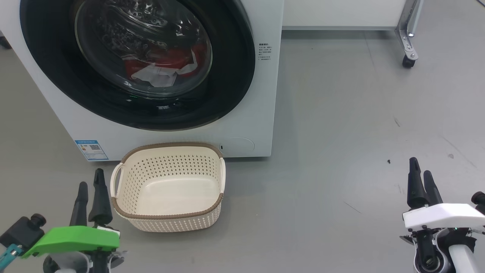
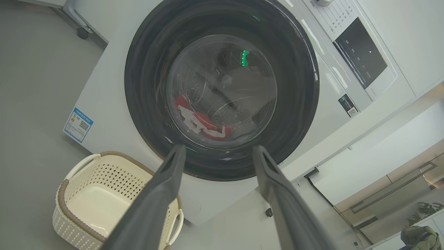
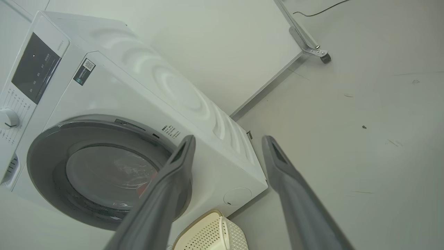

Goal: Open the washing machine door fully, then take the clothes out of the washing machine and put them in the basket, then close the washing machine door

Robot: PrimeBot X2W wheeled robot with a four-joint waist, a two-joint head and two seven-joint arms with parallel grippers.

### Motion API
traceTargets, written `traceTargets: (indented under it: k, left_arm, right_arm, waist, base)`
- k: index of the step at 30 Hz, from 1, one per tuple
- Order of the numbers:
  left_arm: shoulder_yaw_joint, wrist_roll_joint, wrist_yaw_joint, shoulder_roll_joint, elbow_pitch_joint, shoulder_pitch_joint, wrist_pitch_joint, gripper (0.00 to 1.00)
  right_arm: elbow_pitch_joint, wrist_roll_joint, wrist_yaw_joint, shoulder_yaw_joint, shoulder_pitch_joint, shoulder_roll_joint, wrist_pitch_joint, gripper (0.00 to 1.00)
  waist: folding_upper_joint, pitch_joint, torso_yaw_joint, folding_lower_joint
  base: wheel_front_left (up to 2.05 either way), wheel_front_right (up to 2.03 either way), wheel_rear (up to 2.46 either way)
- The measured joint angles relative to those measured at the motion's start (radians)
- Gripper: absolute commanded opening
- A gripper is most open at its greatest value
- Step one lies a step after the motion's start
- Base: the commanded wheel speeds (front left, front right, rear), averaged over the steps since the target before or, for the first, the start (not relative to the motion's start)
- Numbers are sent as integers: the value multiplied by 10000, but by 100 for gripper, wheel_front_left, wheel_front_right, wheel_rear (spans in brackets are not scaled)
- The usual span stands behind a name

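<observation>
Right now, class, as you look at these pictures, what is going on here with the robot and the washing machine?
Nothing is being handled yet. The washing machine door is shut, and the red and white clothes lie inside behind its glass. The basket stands empty on the floor in front of the washing machine. The left claw and right claw are open, holding nothing.

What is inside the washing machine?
Red and white clothes lie low in the steel drum, seen through the closed door. Their folds hide how many pieces there are.
</observation>
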Motion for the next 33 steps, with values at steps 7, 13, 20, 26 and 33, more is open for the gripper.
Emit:
traceTargets:
  k: [7,13,20,26,33]
  left_arm:
    - [-416,1446,180,25,-132,4,-219,100]
    - [-756,2888,449,35,-219,27,-430,100]
    - [-1172,4353,809,79,-221,151,-692,100]
    - [-1465,5325,1070,109,-199,165,-903,100]
    - [-1733,6272,1407,142,-6,307,-1160,100]
  right_arm:
    - [-31,-1327,-58,370,0,-104,-268,100]
    - [-44,-2316,-176,637,0,-134,-441,100]
    - [-61,-3563,-276,918,-2,-178,-738,100]
    - [-61,-4447,-382,1078,-4,-180,-903,100]
    - [92,-5496,-531,1310,-6,-222,-1189,100]
  waist:
    - [0,-13,-36,0]
    - [0,-14,-68,0]
    - [0,2,-123,0]
    - [0,13,-162,0]
    - [0,48,-220,0]
  base:
    - [0,0,0]
    - [0,0,0]
    - [0,0,0]
    - [0,0,0]
    - [0,0,0]
